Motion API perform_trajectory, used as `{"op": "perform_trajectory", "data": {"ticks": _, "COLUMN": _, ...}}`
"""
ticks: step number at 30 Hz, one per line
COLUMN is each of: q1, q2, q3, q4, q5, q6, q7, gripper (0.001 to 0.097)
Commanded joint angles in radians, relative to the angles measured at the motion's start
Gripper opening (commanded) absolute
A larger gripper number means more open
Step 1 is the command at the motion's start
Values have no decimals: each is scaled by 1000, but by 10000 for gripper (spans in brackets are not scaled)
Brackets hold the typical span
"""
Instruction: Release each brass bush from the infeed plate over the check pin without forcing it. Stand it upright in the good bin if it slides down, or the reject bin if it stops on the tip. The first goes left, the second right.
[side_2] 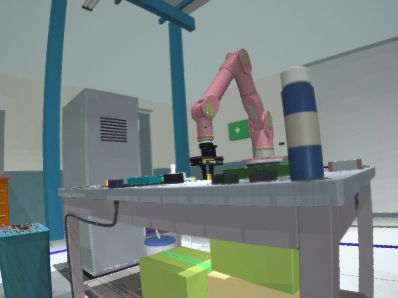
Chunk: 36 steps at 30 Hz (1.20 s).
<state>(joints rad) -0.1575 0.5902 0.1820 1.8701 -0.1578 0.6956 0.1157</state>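
Observation:
My gripper (207, 175) hangs low over the middle of the table, fingers pointing down, and it holds nothing. A small brass-coloured piece (208, 176), too small to name for sure, shows right at the fingertips. A thin pale upright pin (173, 168) stands just left of the gripper, behind a black bin (174, 178). Two more black bins (225, 178) (263, 175) sit to the right on the table's near side, in front of a green plate (240, 171). From this low angle the bin insides are hidden.
A tall blue-and-cream cylinder (301, 125) stands on the table's near right corner, to the right of the arm's base. A teal tray (145, 179) and a dark round part (115, 183) lie at the left. Blue gantry posts (179, 95) rise behind; boxes sit under the table.

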Motion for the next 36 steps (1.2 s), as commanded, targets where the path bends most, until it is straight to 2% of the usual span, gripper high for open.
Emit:
{"op": "perform_trajectory", "data": {"ticks": 1, "q1": 0, "q2": -1, "q3": 0, "q4": -1, "q5": 0, "q6": 0, "q7": 0, "gripper": 468}}
{"op": "perform_trajectory", "data": {"ticks": 10, "q1": 0, "q2": -1, "q3": 0, "q4": -1, "q5": 0, "q6": 0, "q7": 0, "gripper": 468}}
{"op": "perform_trajectory", "data": {"ticks": 31, "q1": 0, "q2": -1, "q3": 0, "q4": -1, "q5": 0, "q6": 0, "q7": 0, "gripper": 48}}
{"op": "perform_trajectory", "data": {"ticks": 36, "q1": 0, "q2": -1, "q3": 0, "q4": 0, "q5": 0, "q6": 0, "q7": 0, "gripper": 48}}
